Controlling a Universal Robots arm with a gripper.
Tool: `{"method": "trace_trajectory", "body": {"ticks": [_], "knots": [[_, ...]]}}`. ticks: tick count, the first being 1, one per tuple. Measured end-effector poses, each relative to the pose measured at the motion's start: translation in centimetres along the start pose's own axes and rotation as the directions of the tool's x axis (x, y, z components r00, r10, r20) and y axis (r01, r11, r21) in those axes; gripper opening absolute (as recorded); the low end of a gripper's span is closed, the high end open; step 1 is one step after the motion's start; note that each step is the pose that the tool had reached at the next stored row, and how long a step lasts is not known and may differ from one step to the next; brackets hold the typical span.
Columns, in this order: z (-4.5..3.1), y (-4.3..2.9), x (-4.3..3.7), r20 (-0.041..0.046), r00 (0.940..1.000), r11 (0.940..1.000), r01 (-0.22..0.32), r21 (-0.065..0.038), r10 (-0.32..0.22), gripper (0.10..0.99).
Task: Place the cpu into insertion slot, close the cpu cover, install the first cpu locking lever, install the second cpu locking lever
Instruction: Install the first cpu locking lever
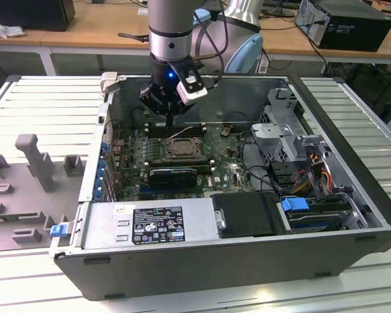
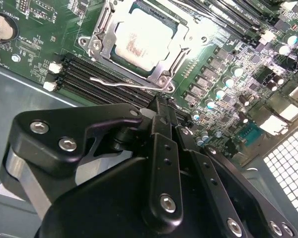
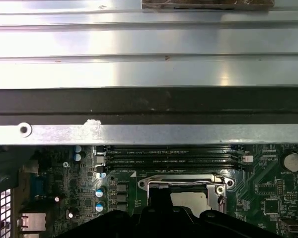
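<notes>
Second wrist view has the cpu (image 2: 139,42) seated in the insertion slot under the closed cpu cover (image 2: 175,54), one wire locking lever (image 2: 120,83) unlatched. The fingers (image 2: 161,124), pressed together and empty, hover near it; pressing that lever squarely under its hook would serve best.

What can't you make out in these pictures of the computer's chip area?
- First wrist view: the gripper covers part of the cpu and the cpu cover.
- Second wrist view: the wire locking lever ends close to the gripper, and whether it is latched is unclear.
- Exterior view: the insertion slot is too small to show its levers in detail.
</notes>
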State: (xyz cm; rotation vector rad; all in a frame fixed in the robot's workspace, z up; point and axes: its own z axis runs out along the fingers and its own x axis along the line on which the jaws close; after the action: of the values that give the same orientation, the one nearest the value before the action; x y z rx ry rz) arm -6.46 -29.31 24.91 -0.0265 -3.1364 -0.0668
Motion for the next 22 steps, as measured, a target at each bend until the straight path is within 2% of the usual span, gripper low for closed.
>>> {"method": "trace_trajectory", "body": {"ticks": [2,3,5,6,14,22], "knots": [[0.03,-0.02,-0.04,-0.0002,1.0000,1.0000,0.000,-0.002,0.000,0.106],[0.04,-0.02,-0.07,-0.0003,1.0000,0.9999,0.000,-0.010,0.000,0.106],[0.07,-0.02,-0.26,-0.0009,1.0000,0.9991,0.000,-0.042,0.000,0.106],[0.11,-0.02,-0.36,-0.0009,1.0000,0.9989,0.000,-0.047,0.000,0.106],[1.38,0.28,-1.55,0.0003,0.9992,0.9981,0.041,-0.046,-0.041,0.106],[2.48,0.73,-3.48,-0.0004,0.9983,0.9973,0.058,-0.046,-0.058,0.106]]}}
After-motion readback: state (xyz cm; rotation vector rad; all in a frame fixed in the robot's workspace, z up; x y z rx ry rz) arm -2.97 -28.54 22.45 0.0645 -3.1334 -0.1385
